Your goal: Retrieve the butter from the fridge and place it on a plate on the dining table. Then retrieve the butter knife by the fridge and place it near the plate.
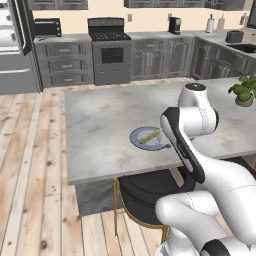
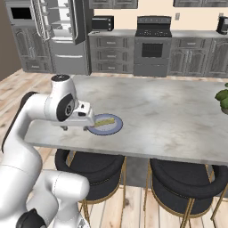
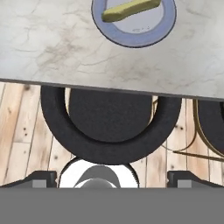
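Gripper (image 3: 112, 178) fully open, empty. Butter (image 3: 131, 9) lies on plate (image 3: 151, 37) near table (image 3: 52, 48) edge. Risk: arm swing toward fridge (image 2: 62, 40) may clip plate.

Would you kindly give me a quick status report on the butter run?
Pincer open, empty, near the table edge. Butter lying on the plate on the dining table. Fridge door open. Nothing blocking the plate.

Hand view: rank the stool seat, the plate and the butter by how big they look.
1. stool seat, though it lies farther from the camera than the plate
2. plate, partly cut off at the top
3. butter
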